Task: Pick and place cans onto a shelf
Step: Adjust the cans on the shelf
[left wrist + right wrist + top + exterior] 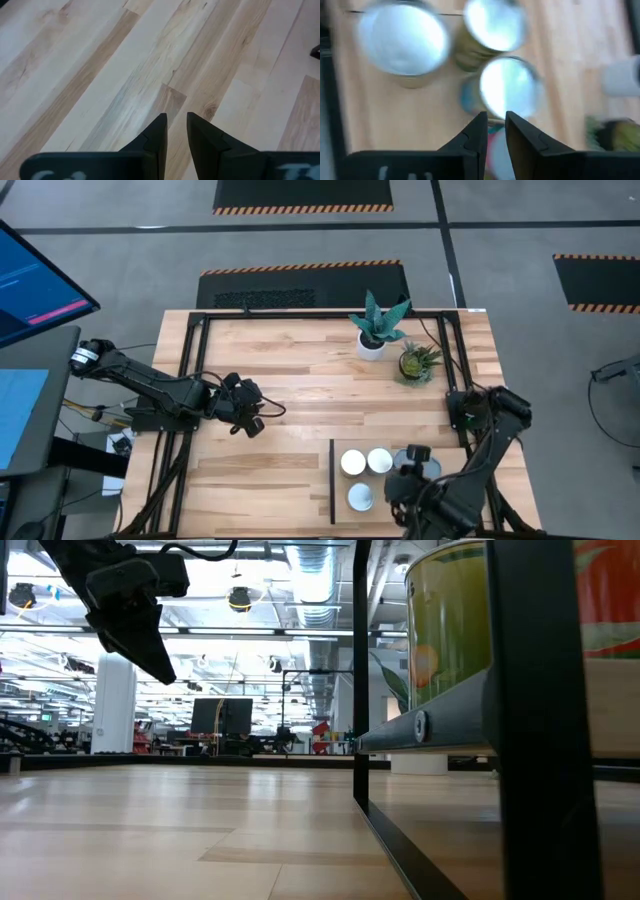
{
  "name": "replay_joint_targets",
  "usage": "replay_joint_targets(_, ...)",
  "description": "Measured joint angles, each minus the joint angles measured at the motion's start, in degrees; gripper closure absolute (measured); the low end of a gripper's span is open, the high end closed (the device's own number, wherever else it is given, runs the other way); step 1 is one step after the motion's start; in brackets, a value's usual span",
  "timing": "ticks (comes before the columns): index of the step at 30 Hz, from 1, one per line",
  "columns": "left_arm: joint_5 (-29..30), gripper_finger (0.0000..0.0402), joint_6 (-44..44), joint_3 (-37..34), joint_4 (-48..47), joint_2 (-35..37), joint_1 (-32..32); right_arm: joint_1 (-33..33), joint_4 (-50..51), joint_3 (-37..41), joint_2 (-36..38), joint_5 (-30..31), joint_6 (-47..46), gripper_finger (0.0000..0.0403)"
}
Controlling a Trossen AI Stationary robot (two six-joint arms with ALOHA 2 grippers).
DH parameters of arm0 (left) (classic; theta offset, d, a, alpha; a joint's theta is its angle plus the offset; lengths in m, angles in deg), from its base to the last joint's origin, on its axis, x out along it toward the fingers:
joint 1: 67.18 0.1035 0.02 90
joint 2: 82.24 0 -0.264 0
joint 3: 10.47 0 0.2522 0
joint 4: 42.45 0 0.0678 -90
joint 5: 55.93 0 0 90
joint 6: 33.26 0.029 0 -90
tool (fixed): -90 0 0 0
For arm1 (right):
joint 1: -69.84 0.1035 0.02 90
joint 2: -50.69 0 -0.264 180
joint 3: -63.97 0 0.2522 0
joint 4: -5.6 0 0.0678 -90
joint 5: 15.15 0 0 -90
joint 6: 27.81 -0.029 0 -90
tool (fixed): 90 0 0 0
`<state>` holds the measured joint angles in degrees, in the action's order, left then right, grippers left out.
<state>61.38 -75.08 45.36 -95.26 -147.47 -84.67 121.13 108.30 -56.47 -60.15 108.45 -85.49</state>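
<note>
Three cans with silvery tops (352, 462) (379, 460) (360, 498) stand upright on the light-wood shelf (345, 480), just right of its black strip. A further can (428, 464) shows partly under my right arm. My right gripper (495, 120) hovers above the cans (509, 87), pointing steeply down. Its fingers stand a narrow gap apart with nothing between them. My left gripper (177, 120) hangs over bare tabletop at the left (250, 418), also with a narrow empty gap. The low view shows a green-labelled can (445, 625) and a red-labelled one (610, 595) close up.
A teal plant in a white pot (375, 330) and a small green plant (415, 363) stand at the table's far right. A black frame (190, 380) runs along the table's edges. Bare wood (290, 380) lies between the two arms.
</note>
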Motion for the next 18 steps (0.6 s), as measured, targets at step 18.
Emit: replay_joint_targets(18, 0.8, 0.034, 0.1, 0.0, 0.0, 0.0, 0.0, -4.8, 1.0, 7.4, 7.8, 2.4, -0.5, 0.031)
